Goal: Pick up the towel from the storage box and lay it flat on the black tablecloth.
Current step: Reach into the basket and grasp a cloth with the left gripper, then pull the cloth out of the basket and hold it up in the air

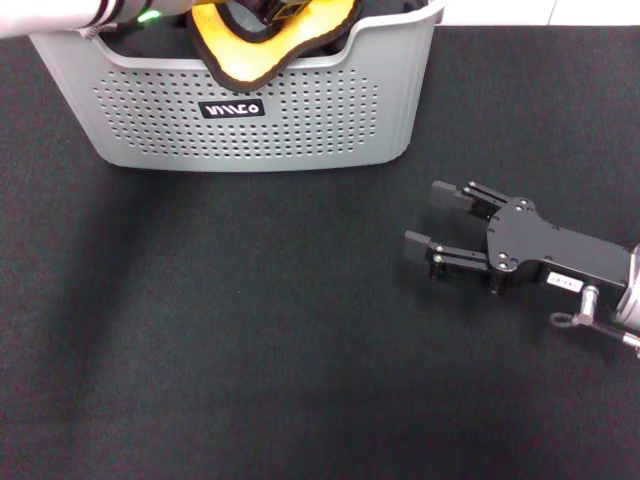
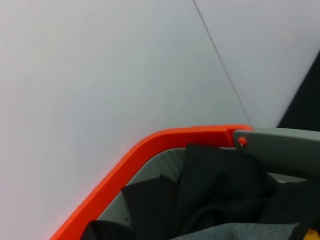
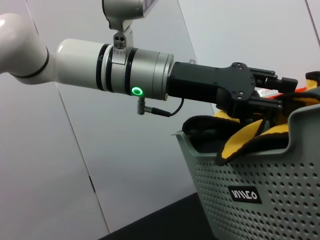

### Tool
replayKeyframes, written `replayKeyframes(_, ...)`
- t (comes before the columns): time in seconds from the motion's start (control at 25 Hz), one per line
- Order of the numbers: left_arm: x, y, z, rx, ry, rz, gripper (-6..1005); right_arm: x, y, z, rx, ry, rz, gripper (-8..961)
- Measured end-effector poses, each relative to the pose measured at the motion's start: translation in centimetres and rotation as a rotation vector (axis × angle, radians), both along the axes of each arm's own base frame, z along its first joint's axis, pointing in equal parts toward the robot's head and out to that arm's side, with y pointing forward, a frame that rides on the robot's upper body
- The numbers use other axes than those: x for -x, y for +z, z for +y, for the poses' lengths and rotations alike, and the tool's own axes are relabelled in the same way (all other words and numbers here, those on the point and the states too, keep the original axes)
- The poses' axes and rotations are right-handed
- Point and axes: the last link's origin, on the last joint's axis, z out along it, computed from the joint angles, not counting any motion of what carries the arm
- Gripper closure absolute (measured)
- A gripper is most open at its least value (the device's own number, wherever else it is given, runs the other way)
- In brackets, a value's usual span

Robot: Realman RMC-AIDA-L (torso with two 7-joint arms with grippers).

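Note:
The light grey storage box stands at the far edge of the black tablecloth. The orange-yellow towel with black edging is bunched above the box and drapes over its front rim. My left gripper reaches in from the left over the box and is open at the towel. The right wrist view shows the same: the left gripper over the box, towel hanging over the rim. My right gripper is held open and empty above the tablecloth, to the right and nearer than the box.
Dark cloths lie inside the box under the towel. An orange rim shows at the far side of the box, with a white wall right behind it. Bare tablecloth spreads in front of the box and to the left.

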Motion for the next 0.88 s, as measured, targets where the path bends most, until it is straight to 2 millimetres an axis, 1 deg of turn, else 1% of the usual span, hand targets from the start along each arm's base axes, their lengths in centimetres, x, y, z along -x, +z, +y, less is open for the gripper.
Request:
replayKeyframes(0.12, 0.0, -0.2, -0.2, 0.009, 0.0, -0.016, 237, -0.1, 0.0, -0.1, 0.001, -0.004, 0.001, 75)
replayKeyframes(0.32, -0.7, -0.2, -1.0, 0.012, -0.031, -0.047, 436, -0.3, 0.0, -0.3, 0.0, -0.013, 0.003, 76)
replayKeyframes(0.44, -0.9, -0.1, -1.0, 0.006, -0.035, -0.056, 680, -0.5, 0.0, -0.4, -0.001, -0.019, 0.003, 76)
replayKeyframes(0.68, -1.3, 0.2, -1.2, -0.001, -0.039, -0.075, 902, -1.0, 0.0, -0.8, -0.017, -0.026, 0.001, 76)
replayKeyframes(0.88, -1.9, 1.0, -1.4, -0.019, -0.046, -0.115, 996, -1.2, 0.4, -1.1, -0.035, -0.033, 0.027, 77)
